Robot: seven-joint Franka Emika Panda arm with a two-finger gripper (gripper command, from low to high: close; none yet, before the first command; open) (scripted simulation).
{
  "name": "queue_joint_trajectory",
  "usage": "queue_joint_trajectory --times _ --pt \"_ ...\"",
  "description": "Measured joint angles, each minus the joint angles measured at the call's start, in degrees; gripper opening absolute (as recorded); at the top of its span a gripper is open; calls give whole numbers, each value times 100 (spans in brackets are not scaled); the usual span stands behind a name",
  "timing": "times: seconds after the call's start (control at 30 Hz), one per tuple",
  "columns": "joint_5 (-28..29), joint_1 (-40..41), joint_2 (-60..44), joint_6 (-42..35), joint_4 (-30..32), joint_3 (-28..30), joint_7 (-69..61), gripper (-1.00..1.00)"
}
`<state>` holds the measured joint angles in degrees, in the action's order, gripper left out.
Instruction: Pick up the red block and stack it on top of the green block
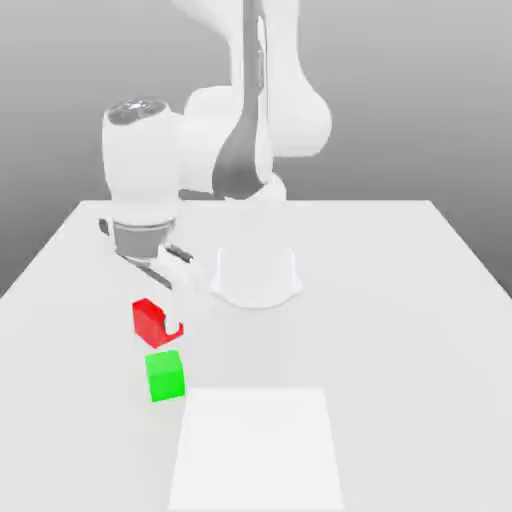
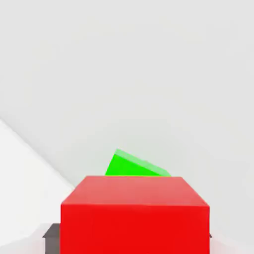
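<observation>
The red block [image 1: 150, 318] sits between the fingers of my gripper [image 1: 158, 322], which is shut on it; a white finger covers part of its face. In the hand view the red block [image 2: 134, 213] is large and close, with a dark finger pad [image 2: 50, 233] pressed against its side. The green block [image 1: 166, 375] rests on the table just in front of the red one, a small gap apart. From the hand view, the green block [image 2: 133, 166] peeks over the red block's far edge. I cannot tell whether the red block is off the table.
The arm's white base [image 1: 255, 275] stands at the table's middle, to the exterior view's right of the blocks. A brighter white rectangle [image 1: 258, 450] lies on the table [image 1: 400, 300] near its front edge.
</observation>
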<state>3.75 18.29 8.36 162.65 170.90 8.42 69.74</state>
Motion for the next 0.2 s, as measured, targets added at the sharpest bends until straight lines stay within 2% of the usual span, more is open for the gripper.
queue_joint_trajectory --times 0.07,0.1,0.2 --pt "-147 -51 -411 395 -13 11 -96 -100" --pt "-252 -82 -617 593 -20 -4 -167 100" --pt "-252 -81 -617 593 -20 -4 -167 100"
